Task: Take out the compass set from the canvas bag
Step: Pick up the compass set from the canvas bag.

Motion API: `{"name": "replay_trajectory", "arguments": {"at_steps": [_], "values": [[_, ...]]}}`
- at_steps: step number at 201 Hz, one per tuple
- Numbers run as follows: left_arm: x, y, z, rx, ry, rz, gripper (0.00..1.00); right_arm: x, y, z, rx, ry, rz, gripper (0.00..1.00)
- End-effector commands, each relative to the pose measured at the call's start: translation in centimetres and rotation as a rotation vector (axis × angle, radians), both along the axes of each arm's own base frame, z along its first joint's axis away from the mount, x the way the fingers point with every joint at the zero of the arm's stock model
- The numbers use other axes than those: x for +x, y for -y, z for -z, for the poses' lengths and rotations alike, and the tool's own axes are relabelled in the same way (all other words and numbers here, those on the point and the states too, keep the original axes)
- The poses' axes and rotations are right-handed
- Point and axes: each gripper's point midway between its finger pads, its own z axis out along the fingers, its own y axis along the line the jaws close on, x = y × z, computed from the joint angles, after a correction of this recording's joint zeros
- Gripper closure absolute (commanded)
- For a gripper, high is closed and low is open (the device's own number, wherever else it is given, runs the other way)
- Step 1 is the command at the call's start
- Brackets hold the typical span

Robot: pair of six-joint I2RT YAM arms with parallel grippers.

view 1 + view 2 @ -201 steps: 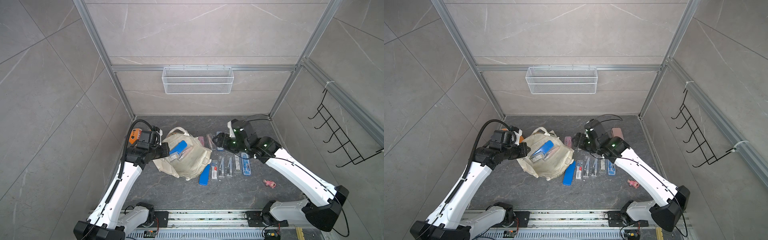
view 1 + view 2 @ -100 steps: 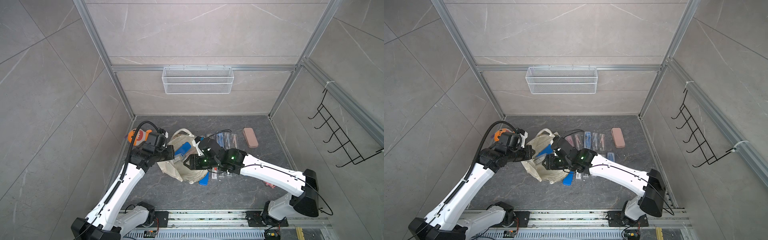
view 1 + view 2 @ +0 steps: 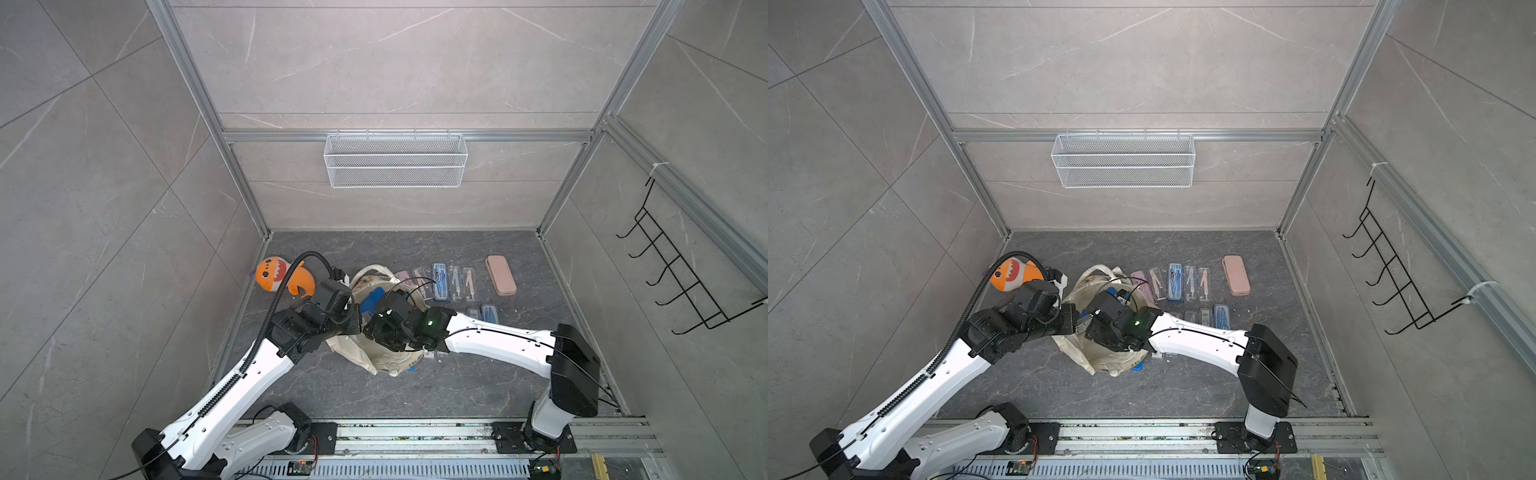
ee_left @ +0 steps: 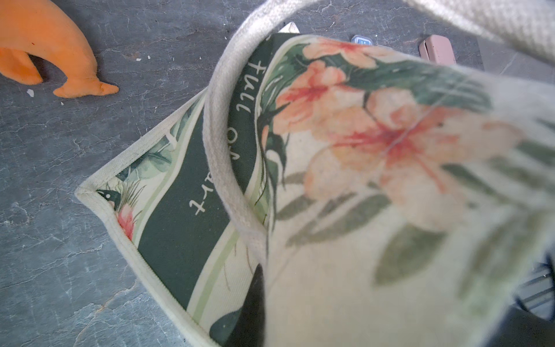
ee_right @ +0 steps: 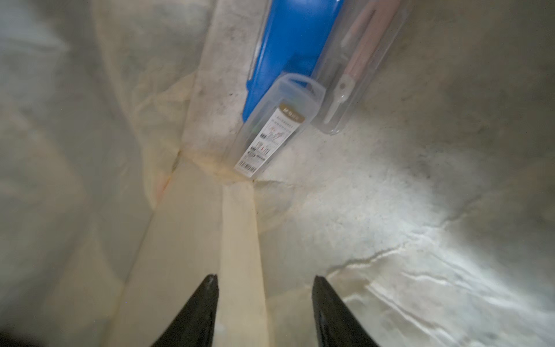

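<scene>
The cream canvas bag (image 3: 382,361) (image 3: 1100,361) lies mid-floor with its mouth held up. My left gripper (image 3: 357,322) is shut on the bag's edge; in the left wrist view one dark finger (image 4: 255,303) presses against the floral cloth (image 4: 186,240). My right gripper (image 5: 264,278) is open inside the bag, nothing between its fingers. Ahead of it lie a clear compass set with a barcode label (image 5: 270,135), a second clear one with a pink compass (image 5: 354,75) and a blue case (image 5: 291,39). In both top views the right wrist (image 3: 390,328) covers the bag's mouth.
An orange plush toy (image 3: 282,276) lies left of the bag. Several compass sets (image 3: 449,280) and a pink case (image 3: 500,280) lie in rows on the floor to the right. A wire basket (image 3: 395,160) hangs on the back wall, a black hook rack (image 3: 673,282) on the right wall.
My right arm swung from the rows of cases on the floor over to the bag and went into its mouth. My left gripper shifted toward the middle with the bag's edge.
</scene>
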Motion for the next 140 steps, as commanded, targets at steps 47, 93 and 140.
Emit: {"name": "replay_trajectory", "arguments": {"at_steps": [47,93,140], "values": [[-1.5,0.0,-2.9,-0.128,0.129,0.045,1.0,3.4,-1.4,3.4,0.013,-0.031,0.277,0.3],[-2.4,0.4,-1.9,-0.136,0.104,0.093,1.0,3.7,-2.1,5.3,0.036,-0.057,0.322,0.22],[-3.0,0.8,-1.6,-0.129,0.087,0.134,1.0,4.0,-3.7,5.8,0.073,-0.072,0.313,0.21]]}}
